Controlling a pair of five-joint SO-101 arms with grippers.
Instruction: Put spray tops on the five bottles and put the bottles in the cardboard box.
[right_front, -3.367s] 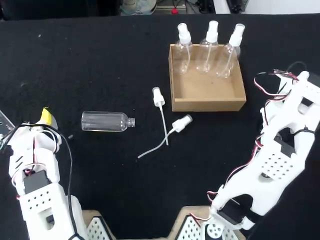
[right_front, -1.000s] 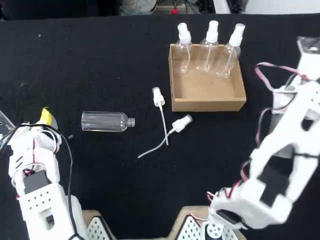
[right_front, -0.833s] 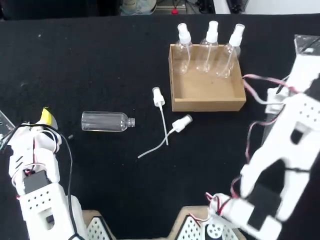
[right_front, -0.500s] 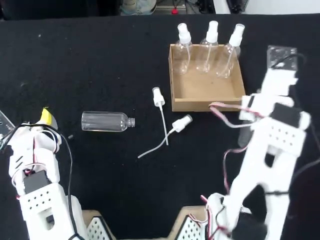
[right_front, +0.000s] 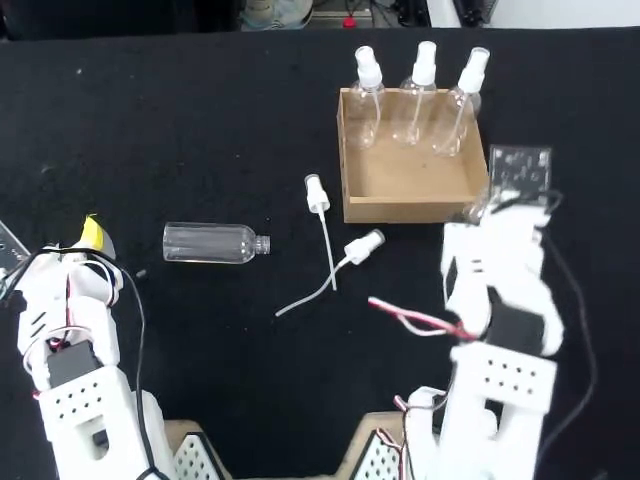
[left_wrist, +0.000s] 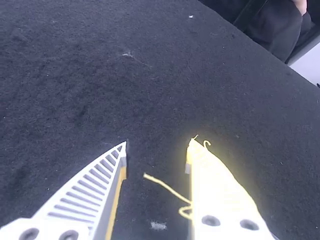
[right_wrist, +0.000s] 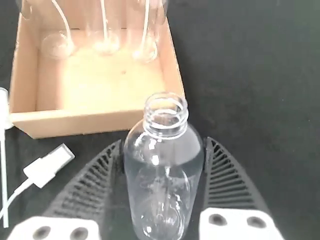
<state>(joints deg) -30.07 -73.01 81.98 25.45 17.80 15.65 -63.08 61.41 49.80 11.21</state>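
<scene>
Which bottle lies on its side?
The bottle alone on the table; three capped bottles stand in the box, the fifth bottle sits in the right pincer.

We saw a black tabletop, a tan box, a clear bottle, white tops, and a white left claw edged yellow.
</scene>
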